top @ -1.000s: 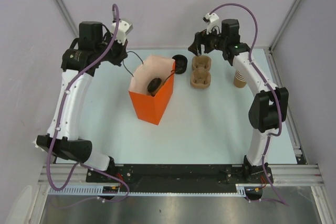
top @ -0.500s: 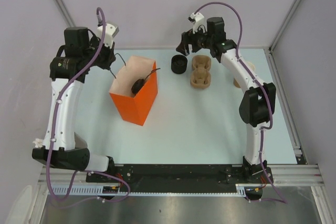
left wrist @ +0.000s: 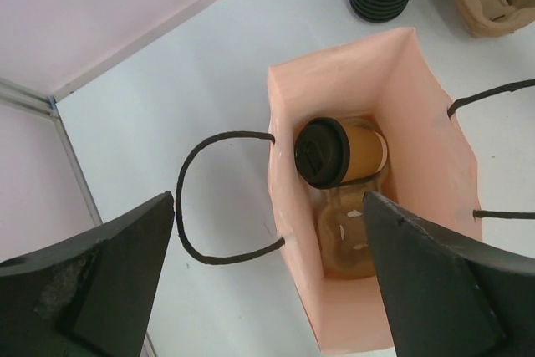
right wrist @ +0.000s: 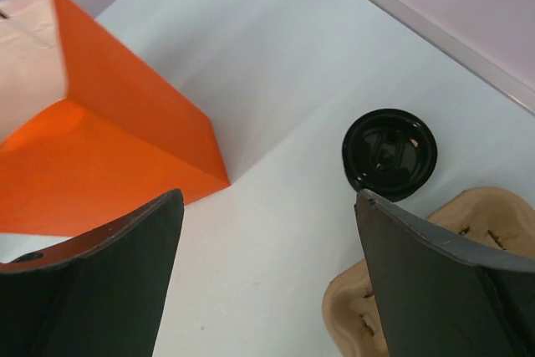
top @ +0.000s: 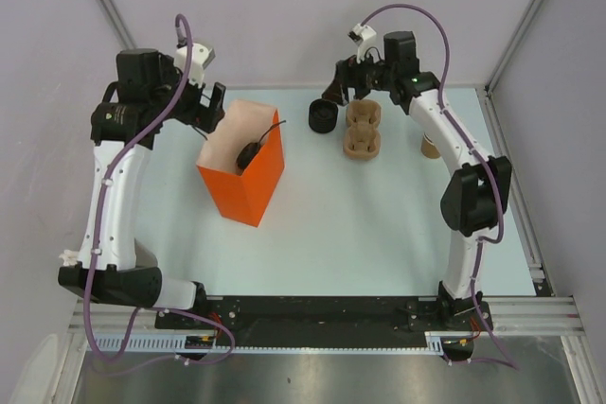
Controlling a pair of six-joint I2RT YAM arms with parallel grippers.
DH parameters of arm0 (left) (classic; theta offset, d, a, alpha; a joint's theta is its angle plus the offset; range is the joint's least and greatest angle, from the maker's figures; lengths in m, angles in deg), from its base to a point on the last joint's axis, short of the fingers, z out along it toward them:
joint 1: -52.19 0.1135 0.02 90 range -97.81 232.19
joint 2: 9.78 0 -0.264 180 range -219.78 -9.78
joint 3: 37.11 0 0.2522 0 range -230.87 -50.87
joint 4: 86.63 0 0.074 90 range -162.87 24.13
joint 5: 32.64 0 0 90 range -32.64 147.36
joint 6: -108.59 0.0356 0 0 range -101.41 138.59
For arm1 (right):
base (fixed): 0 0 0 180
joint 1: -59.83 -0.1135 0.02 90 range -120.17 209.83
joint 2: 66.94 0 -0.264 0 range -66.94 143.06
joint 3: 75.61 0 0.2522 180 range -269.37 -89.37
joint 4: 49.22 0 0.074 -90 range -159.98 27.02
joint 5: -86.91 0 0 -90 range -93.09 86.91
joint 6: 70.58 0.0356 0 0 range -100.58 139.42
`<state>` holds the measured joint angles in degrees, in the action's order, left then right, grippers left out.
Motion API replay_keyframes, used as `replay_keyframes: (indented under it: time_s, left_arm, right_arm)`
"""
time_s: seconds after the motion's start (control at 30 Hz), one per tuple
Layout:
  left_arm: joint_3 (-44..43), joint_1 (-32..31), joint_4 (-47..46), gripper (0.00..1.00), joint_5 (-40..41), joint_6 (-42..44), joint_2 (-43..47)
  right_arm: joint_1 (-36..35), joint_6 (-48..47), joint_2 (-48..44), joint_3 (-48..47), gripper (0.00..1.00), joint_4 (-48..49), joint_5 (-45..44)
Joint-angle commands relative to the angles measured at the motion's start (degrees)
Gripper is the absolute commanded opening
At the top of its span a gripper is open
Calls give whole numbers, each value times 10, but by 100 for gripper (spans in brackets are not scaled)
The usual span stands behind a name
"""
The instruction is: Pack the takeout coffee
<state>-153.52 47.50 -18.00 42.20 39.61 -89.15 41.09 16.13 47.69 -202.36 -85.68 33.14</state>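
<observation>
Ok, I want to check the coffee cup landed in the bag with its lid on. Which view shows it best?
Left wrist: it looks down into the orange bag at the cup, with its black lid on. Top external shows only a dark blob inside. Right wrist shows just the bag's outside.

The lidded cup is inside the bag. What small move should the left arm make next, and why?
Probably move the left gripper back and to the left, clear of the orange bag. Its jaws stand open and empty, and the lidded cup lies tilted inside the bag, so nothing is left to hold there.
</observation>
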Motion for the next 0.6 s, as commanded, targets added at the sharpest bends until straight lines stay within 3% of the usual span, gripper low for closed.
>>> replay_keyframes:
  time_s: [0.0, 0.3, 0.57]
  left_arm:
    - [-48, 8, -14, 100, 0, -7, 33]
    - [-41, 45, 22, 99, 84, 26, 107]
    - [52, 64, 199, 99, 113, 145, 208]
  right_arm:
    - [0, 21, -92, 20, 88, 15, 65]
    - [20, -29, -175, 99, 89, -39, 102]
    - [26, -109, -250, 143, 88, -150, 75]
